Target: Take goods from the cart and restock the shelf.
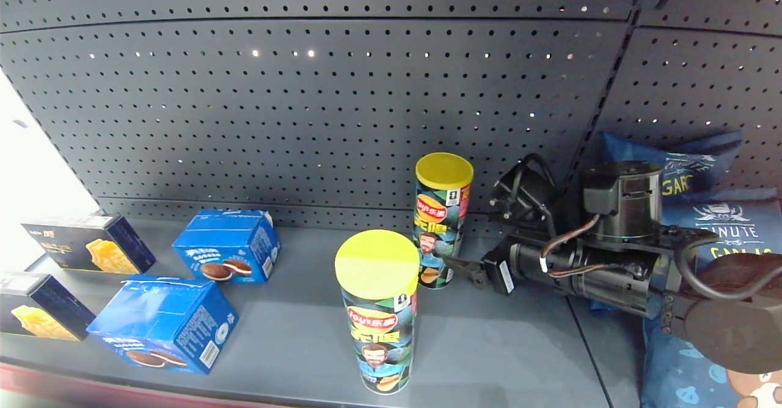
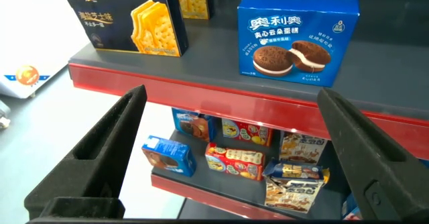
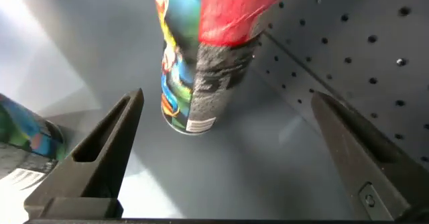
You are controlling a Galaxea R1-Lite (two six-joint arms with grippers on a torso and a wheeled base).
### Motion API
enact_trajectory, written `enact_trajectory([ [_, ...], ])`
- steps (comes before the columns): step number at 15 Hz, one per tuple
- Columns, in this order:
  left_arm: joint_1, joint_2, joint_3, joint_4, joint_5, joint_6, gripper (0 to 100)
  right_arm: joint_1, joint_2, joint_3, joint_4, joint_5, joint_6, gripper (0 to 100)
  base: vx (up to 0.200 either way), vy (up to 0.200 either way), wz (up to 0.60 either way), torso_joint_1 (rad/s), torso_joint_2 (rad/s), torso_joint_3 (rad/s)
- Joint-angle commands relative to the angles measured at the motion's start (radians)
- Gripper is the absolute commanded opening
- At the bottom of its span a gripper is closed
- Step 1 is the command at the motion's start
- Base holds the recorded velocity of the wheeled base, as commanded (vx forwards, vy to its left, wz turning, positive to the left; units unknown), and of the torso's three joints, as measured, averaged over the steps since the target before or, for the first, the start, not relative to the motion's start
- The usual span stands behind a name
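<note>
Grey metal shelf (image 1: 489, 347) backed by a dark perforated panel (image 1: 305, 102), which is rising directly behind the rear chip can (image 1: 441, 218). This yellow-lidded can is standing upright on the shelf, close to the panel. A second chip can (image 1: 379, 310) of the same kind is standing upright in front of the rear chip can and slightly to its left, nearer the shelf's front. Farther to the left of the rear chip can, blue cookie boxes (image 1: 229, 246) and, beyond them, dark cracker boxes (image 1: 88, 243) are resting on the shelf. To its right, blue snack bags (image 1: 702, 170) are leaning against the panel behind the right arm. The right hand (image 1: 464, 269) is hovering low at the rear chip can's right side, its fingers (image 3: 100, 150) spreading wide and gripping nothing. The can is standing just beyond the fingertips, apart from both. The left hand (image 2: 231, 95), well to the left of the rear chip can and before the shelf's red front edge (image 2: 201, 96), is gaping equally wide and holding nothing.
</note>
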Motion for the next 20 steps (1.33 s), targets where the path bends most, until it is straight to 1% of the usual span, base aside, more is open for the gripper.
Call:
enact_trajectory([
  [1, 0.001, 0.0, 0.0, 0.0, 0.001, 0.0, 100, -0.008, 0.027, -0.013, -0.001, -0.007, -0.001, 100, 0.0, 0.0, 0.0, 0.0, 0.0, 0.0],
  [4, 0.001, 0.0, 0.0, 0.0, 0.001, 0.0, 100, -0.043, 0.041, -0.046, 0.001, -0.018, -0.001, 100, 0.0, 0.0, 0.0, 0.0, 0.0, 0.0],
  [10, 0.001, 0.0, 0.0, 0.0, 0.001, 0.0, 100, -0.077, 0.044, -0.047, 0.001, -0.018, -0.002, 100, 0.0, 0.0, 0.0, 0.0, 0.0, 0.0],
  [13, 0.001, 0.0, 0.0, 0.0, 0.001, 0.0, 100, -0.065, 0.03, -0.039, -0.001, -0.007, -0.001, 100, 0.0, 0.0, 0.0, 0.0, 0.0, 0.0],
  [16, 0.001, 0.0, 0.0, 0.0, 0.001, 0.0, 100, -0.019, -0.005, -0.047, 0.001, -0.004, -0.004, 100, 0.0, 0.0, 0.0, 0.0, 0.0, 0.0],
  [20, 0.001, 0.0, 0.0, 0.0, 0.0, 0.0, 100, -0.015, -0.053, -0.046, 0.001, -0.007, -0.007, 100, 0.0, 0.0, 0.0, 0.0, 0.0, 0.0],
])
